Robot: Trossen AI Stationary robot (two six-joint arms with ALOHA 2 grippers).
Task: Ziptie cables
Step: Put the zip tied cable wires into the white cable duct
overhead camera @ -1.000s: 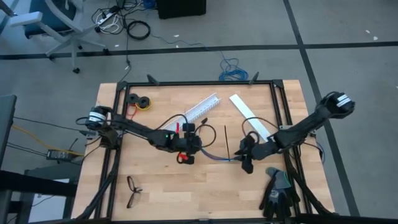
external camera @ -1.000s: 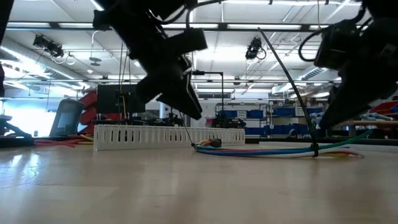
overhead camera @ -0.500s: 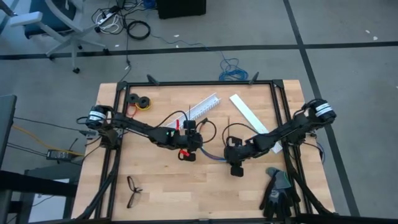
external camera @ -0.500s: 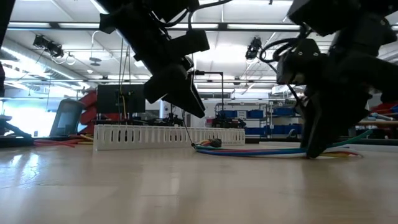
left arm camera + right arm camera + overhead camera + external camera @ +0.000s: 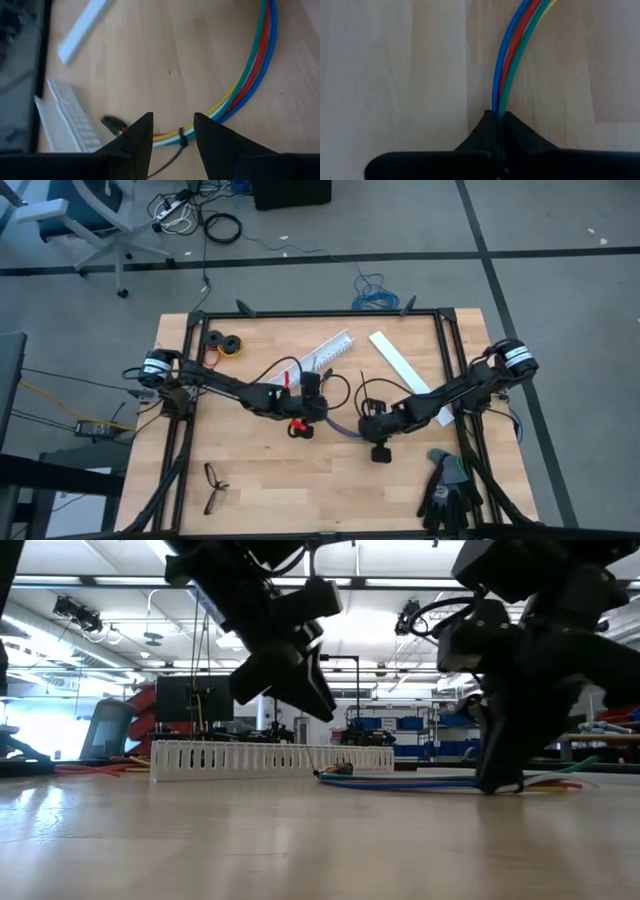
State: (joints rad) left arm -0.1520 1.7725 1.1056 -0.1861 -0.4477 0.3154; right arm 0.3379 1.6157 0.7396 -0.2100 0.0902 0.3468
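The left gripper [image 5: 171, 131] is spread above the cables [image 5: 250, 75] (a black ziptie [image 5: 183, 136] wraps them between its fingers). The right gripper [image 5: 496, 120] is pressed together, pinching the cables' other end on the table [image 5: 250, 480].

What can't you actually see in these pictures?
- Right wrist view: whether the shut right claw pinches the cables or a ziptie; its own fingers hide the contact.
- Left wrist view: the far end of the dark band around the cables, cut off behind the left claw.
- High view: the zipties' bands around the cables, too small to find.
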